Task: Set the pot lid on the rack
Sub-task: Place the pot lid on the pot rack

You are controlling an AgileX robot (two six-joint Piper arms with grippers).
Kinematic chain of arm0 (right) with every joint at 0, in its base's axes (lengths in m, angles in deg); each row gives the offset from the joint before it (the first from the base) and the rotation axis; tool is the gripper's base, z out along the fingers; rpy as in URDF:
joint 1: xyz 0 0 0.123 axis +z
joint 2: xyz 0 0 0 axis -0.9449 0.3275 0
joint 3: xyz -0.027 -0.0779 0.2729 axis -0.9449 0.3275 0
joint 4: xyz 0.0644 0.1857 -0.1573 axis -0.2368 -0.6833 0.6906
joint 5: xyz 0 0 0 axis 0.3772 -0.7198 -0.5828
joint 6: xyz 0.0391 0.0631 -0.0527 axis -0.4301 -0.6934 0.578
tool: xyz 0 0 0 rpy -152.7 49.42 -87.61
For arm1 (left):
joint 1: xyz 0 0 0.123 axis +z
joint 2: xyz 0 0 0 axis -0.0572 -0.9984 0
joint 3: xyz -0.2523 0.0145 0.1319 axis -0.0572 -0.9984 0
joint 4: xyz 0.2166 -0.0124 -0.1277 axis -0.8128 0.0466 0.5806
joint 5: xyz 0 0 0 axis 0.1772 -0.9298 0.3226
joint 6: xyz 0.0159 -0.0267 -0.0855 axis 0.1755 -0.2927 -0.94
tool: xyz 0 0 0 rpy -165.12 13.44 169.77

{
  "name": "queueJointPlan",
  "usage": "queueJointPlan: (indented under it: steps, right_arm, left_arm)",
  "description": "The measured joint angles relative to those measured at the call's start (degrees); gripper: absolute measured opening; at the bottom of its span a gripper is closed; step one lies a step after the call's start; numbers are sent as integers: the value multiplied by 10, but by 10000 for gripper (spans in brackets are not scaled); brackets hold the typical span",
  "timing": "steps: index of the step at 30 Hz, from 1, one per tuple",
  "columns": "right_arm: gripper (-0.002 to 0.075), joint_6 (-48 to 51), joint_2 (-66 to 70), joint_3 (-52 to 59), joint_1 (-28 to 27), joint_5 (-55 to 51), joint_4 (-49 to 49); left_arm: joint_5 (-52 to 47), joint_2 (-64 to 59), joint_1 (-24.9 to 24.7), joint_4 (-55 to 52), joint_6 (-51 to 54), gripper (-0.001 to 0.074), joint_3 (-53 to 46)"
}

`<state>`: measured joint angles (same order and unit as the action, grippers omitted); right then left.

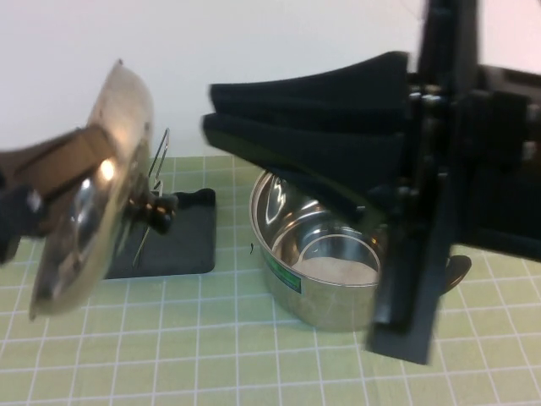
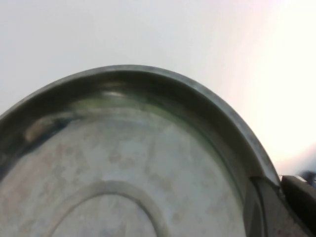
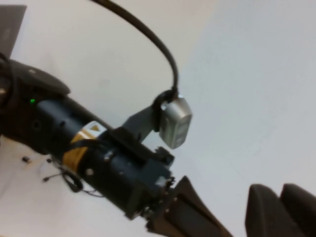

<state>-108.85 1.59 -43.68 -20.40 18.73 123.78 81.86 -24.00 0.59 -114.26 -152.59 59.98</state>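
Note:
The pot lid (image 1: 89,194) hangs tilted almost on edge at the left, its black knob (image 1: 162,210) pointing toward the rack. My left gripper (image 1: 89,152) reaches in from the left and is shut on the lid's rim. The left wrist view is filled by the lid's underside (image 2: 118,163), with both fingers (image 2: 269,210) clamped on the rim. The rack's wire loops (image 1: 161,156) rise from the dark tray (image 1: 182,245) just behind and right of the lid. My right gripper (image 1: 209,108) is raised high over the pot, pointing left, shut with nothing in it (image 3: 281,197).
The deep steel pot (image 1: 325,262) stands uncovered on the green gridded mat (image 1: 211,338), right of the tray and under the right arm. The right wrist view shows the left arm's wrist with its small camera (image 3: 175,123) against a pale wall.

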Motion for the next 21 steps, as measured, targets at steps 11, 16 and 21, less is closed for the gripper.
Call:
queueJointPlan:
  steps: [11,16,21]
  right_arm:
    - [1,-224,-51,0,0,-16,200]
    - [-1,-294,-55,0,0,-7,246]
    - [-1,-316,-55,0,0,-5,259]
  left_arm:
    - [-31,-182,0,23,70,13,110]
    - [-71,-259,0,30,73,13,140]
    - [-78,-337,0,67,78,13,158]
